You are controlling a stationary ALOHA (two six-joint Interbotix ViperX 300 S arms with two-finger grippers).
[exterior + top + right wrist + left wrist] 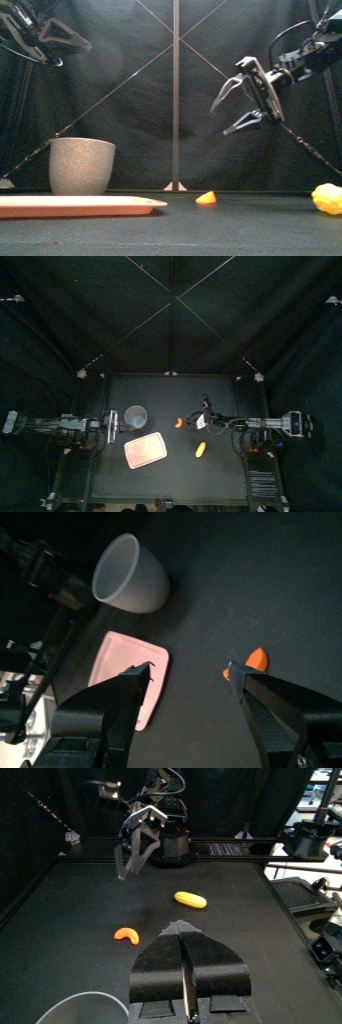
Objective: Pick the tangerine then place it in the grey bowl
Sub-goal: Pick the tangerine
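The tangerine, a small orange wedge, lies on the table between the two grippers. It also shows as the tangerine in the front view. The grey bowl, a tall speckled cup, stands upright to its left. My right gripper hangs open in the air, above and slightly right of the tangerine, which is partly hidden by its right-hand jaw in the right wrist view. My left gripper is shut and empty, held high beside the grey bowl, with the tangerine ahead of it.
A flat pink tray lies in front of the grey bowl. A yellow toy rests at the front right of the tangerine, seen as the yellow toy at the right of the front view.
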